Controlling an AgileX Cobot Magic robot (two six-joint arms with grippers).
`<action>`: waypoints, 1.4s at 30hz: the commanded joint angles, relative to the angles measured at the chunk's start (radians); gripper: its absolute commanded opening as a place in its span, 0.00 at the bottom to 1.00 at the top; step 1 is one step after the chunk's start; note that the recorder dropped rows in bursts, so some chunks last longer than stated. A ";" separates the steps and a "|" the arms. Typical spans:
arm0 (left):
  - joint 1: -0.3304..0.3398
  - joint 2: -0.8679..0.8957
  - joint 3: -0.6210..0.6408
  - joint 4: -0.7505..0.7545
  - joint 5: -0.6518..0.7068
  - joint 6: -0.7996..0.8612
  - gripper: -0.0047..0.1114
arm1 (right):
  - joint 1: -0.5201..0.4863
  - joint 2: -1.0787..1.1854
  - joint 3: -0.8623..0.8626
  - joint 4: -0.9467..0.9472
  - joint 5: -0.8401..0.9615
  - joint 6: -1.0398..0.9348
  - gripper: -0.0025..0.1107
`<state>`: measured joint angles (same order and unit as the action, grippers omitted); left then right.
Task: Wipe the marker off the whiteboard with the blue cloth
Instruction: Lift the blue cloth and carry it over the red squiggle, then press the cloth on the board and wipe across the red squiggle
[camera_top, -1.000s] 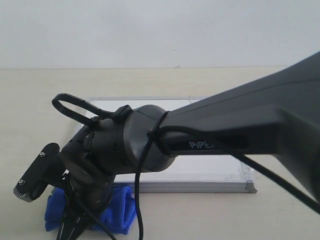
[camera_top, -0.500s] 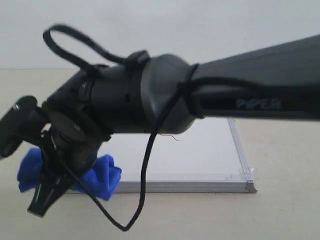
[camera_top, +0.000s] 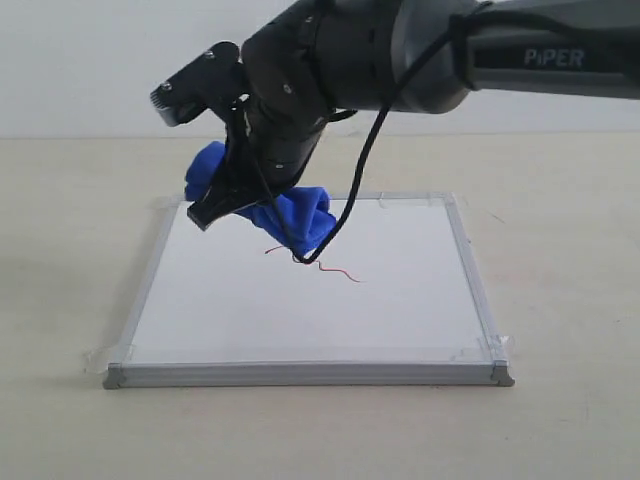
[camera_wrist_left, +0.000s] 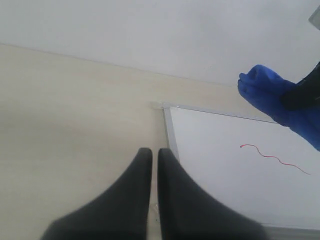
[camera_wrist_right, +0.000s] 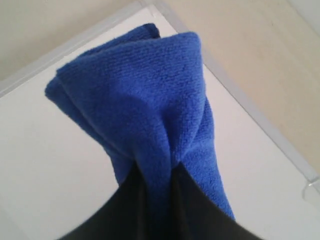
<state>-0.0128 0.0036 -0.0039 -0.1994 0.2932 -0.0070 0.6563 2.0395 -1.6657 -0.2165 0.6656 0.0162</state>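
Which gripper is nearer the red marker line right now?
Right. The right gripper holds the blue cloth over the whiteboard, close to the marker; the left gripper sits shut off the board's edge, farther away.

Your blue cloth (camera_wrist_right: 145, 95) is fuzzy, napped microfibre. Below it, the whiteboard (camera_top: 250, 310) is smooth and faintly glossy, framed in dull silver-grey metal; the table (camera_top: 570, 270) around it looks matt.

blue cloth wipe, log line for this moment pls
right gripper: shut on blue cloth | cloth: over whiteboard, contact unclear | marker: intact | left gripper: shut, empty
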 joint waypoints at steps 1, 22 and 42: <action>0.003 -0.004 0.004 0.004 0.000 -0.001 0.08 | -0.049 0.061 -0.033 0.134 -0.010 -0.031 0.02; 0.003 -0.004 0.004 0.004 0.000 -0.001 0.08 | -0.132 0.360 -0.242 0.103 0.041 0.029 0.02; 0.003 -0.004 0.004 0.004 0.000 -0.001 0.08 | -0.035 0.365 -0.242 0.245 0.095 -0.265 0.02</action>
<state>-0.0128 0.0036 -0.0039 -0.1994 0.2932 -0.0070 0.6349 2.3836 -1.9137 0.0805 0.7075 -0.3050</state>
